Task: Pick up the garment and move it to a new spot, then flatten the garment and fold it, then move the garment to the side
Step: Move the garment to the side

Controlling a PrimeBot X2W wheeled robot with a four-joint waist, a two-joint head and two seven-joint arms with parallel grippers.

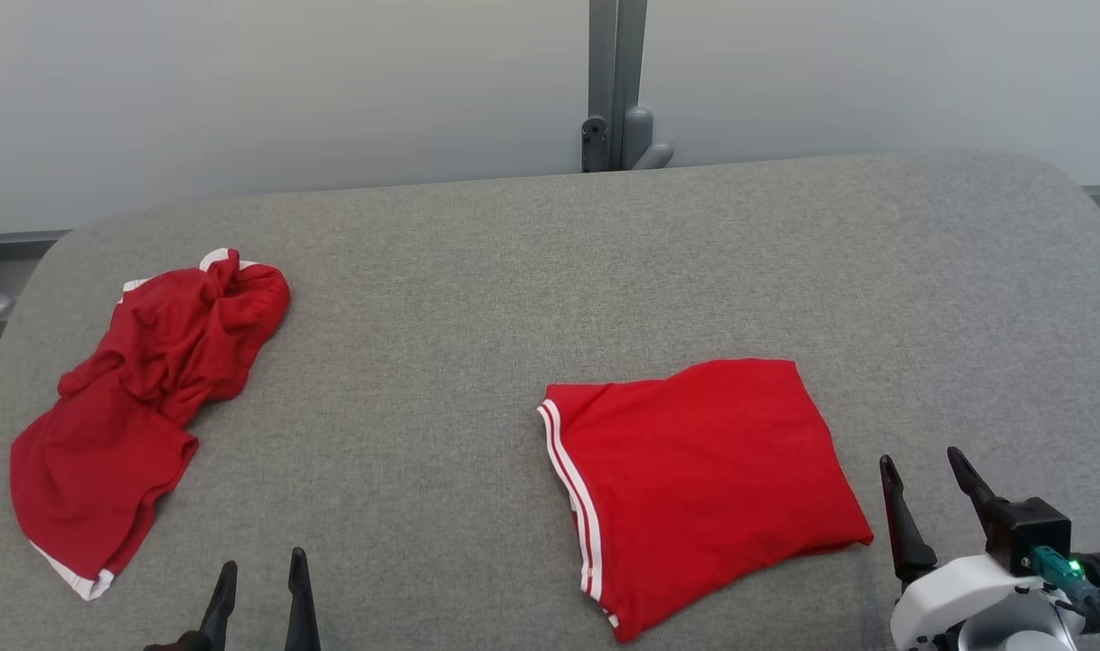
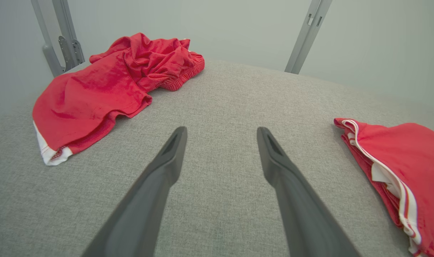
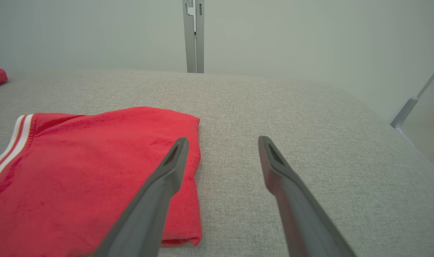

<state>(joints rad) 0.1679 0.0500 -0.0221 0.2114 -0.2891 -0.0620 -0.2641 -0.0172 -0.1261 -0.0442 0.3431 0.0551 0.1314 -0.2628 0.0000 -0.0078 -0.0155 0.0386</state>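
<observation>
A crumpled red garment (image 1: 143,398) with white trim lies in a heap at the table's left; the left wrist view has it as the crumpled garment (image 2: 110,89) ahead and to the left. A second red garment (image 1: 703,479), folded flat with white stripes on its left edge, lies right of centre, seen also as the folded garment (image 3: 88,178) and the folded garment (image 2: 398,171). My left gripper (image 1: 262,570) is open at the bottom left, empty, below the heap. My right gripper (image 1: 922,463) is open and empty just right of the folded garment's right edge.
The grey fabric-covered table (image 1: 550,298) spans the view, with rounded far corners. A grey metal post (image 1: 616,86) stands behind its far edge against a pale wall. Bare table lies between the two garments and along the far side.
</observation>
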